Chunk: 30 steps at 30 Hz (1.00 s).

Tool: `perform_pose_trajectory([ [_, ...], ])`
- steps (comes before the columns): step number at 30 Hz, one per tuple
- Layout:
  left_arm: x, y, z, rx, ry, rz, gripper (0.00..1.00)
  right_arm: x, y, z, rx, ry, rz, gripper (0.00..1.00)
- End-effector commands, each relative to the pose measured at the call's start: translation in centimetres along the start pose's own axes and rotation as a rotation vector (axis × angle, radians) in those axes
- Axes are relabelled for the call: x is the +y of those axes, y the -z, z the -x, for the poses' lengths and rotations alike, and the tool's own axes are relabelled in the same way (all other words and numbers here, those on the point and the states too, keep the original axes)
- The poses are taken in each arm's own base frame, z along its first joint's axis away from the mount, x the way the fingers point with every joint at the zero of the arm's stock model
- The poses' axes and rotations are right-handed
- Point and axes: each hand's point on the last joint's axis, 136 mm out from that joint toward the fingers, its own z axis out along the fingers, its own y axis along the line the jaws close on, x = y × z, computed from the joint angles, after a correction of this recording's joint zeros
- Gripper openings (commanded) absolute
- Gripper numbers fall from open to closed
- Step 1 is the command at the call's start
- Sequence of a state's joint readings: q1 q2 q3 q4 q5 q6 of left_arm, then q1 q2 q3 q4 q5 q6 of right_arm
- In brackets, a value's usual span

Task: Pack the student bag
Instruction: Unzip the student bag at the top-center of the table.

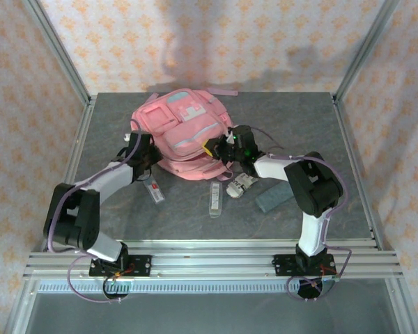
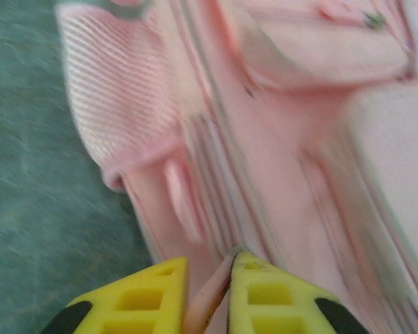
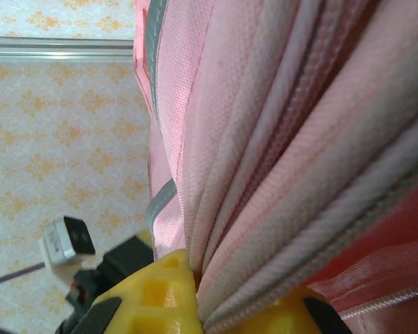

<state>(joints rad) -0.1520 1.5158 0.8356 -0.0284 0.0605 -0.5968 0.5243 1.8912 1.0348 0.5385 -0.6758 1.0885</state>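
Toward the far edge of the table (image 1: 334, 139), centre: bag (image 1: 184, 129), pink, lying with its patch up. Right gripper (image 3: 219, 299) is clamped on a zip seam at the bag's right side. Left gripper (image 2: 209, 268) is at the left side, jaws slightly apart with a pink strip between, grip uncertain. Step judged: opening a pocket; next move likely calls for pulling the mouth wide and holding it, then fetching the card (image 1: 155, 191), clear case (image 1: 215, 198), white bundle (image 1: 240, 184) or grey block (image 1: 272, 197) lying mid-table.
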Motion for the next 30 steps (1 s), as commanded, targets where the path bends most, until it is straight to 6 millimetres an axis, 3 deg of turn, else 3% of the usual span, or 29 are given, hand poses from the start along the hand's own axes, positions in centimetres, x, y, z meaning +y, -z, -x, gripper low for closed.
perform_pose_trajectory([
  [1, 6.4, 0.2, 2.6, -0.073, -0.004, 0.284, 0.25, 2.9, 2.5, 5.0, -0.169, 0.050, 0.050, 0.00],
  [4, 5.9, 0.3, 2.6, -0.059, -0.011, 0.259, 0.41, 3.0, 2.2, 5.0, -0.154, 0.062, 0.042, 0.00],
  [10, 3.6, 2.4, 0.8, -0.041, -0.025, 0.117, 0.58, 2.4, 1.2, 4.6, -0.090, 0.090, -0.015, 0.00],
  [15, 1.6, 4.4, -1.7, -0.015, -0.059, -0.001, 0.64, -0.3, 1.2, 3.7, -0.034, 0.117, -0.154, 0.29],
  [19, 0.0, 5.5, -3.9, 0.010, -0.090, -0.082, 0.66, -1.2, 3.9, 3.7, -0.087, 0.199, -0.255, 0.39],
  [27, -2.9, 7.3, -6.7, 0.024, -0.087, -0.228, 0.68, -0.9, 10.6, 4.0, -0.217, 0.352, -0.438, 0.47],
  [30, -4.0, 7.6, -8.0, 0.036, -0.063, -0.291, 0.72, -1.0, 12.5, 4.0, -0.260, 0.364, -0.479, 0.54],
])
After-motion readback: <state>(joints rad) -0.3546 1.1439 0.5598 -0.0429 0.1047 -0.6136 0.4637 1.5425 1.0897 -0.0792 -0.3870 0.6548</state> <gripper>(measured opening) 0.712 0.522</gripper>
